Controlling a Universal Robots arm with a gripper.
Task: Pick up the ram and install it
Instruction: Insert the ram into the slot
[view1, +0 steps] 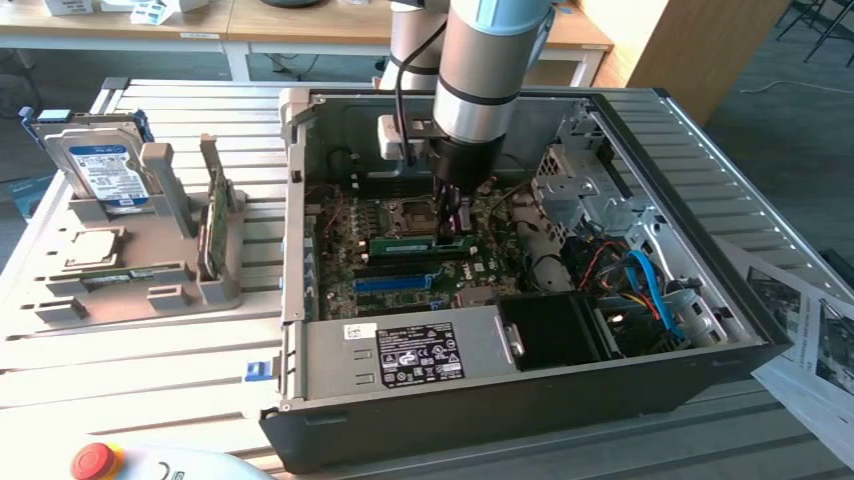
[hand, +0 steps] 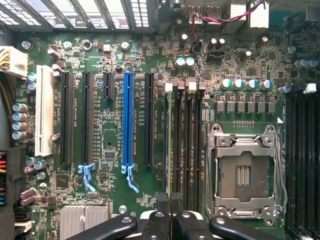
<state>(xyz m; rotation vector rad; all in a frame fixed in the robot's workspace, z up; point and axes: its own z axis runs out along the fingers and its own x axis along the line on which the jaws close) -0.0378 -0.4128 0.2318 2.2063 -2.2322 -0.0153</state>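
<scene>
Standing open on a slatted table (view1: 160, 350), the computer case (view1: 534, 410) is seen to hold the motherboard (hand: 110, 100), and the gripper (view1: 457, 228) hangs over it inside the case. The gripper's fingers (hand: 161, 201) are drawn tight on the ram (view1: 407, 243), a thin green stick that is set on edge along a memory slot directly beneath the gripper and runs away from it. In the wrist view only the ram's narrow top edge (hand: 167, 140) is presented. Its near end is covered by the fingers, and whether it is fully seated cannot be told. Just beside the gripped stick lie further dark memory slots, and beyond them is the empty processor socket (hand: 245, 172). On the other side of the gripper, the long blue slot (hand: 128, 120) is flanked by black slots and a white one (hand: 44, 115). Also housed in the case are a power supply (view1: 414, 355) with a label and a bundle of blue cables (view1: 650, 280), both some way from the gripper. Part of the board is cut off by the power supply. Well apart from the gripper, outside the case, a grey holder (view1: 134, 290) carries a hard drive (view1: 100, 170) and a green card (view1: 214, 225) standing on edge. A red button (view1: 94, 460) and printed sheets (view1: 801, 340) are cut off at the picture's edges.
</scene>
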